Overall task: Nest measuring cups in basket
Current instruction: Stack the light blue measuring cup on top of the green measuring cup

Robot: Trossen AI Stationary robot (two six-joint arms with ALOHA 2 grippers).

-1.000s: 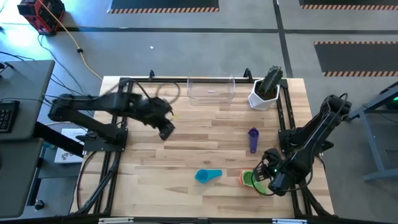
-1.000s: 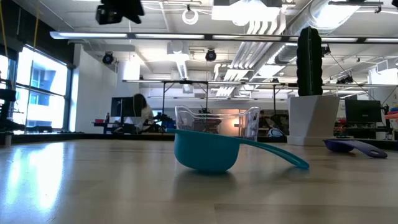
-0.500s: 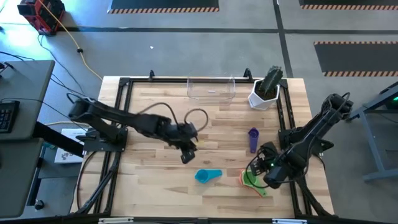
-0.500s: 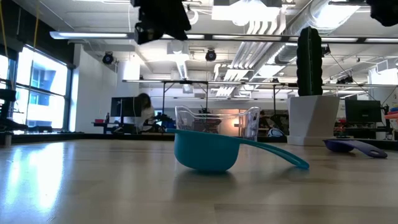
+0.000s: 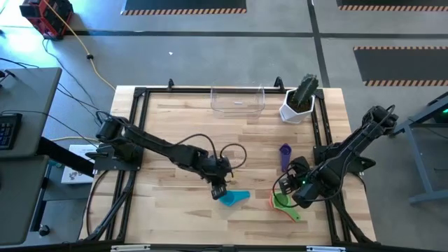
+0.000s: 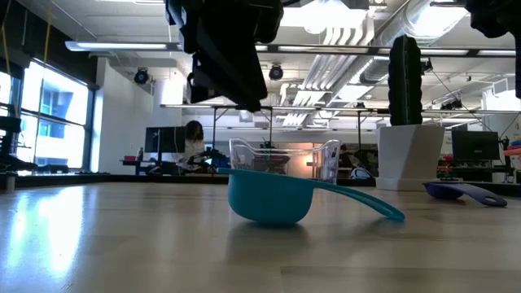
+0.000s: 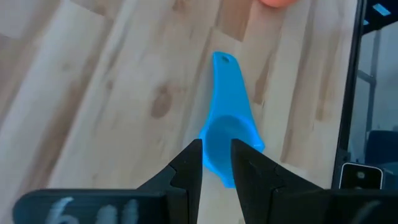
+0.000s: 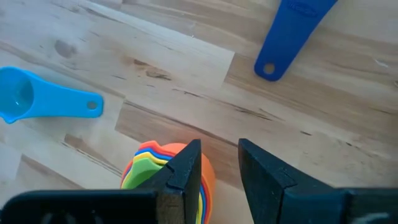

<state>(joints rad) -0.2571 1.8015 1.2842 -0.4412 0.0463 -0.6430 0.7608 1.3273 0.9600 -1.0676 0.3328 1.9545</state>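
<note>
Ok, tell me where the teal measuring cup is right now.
In the high view, the teal cup lies near the table's front edge, about mid-width, directly under the left gripper; the nested stack of cups sits to its right.

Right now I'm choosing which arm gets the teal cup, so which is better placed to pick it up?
Left. The left gripper hangs right over the teal cup, fingers slightly apart above its bowl in the left wrist view. The right gripper sits beside the nested stack.
</note>
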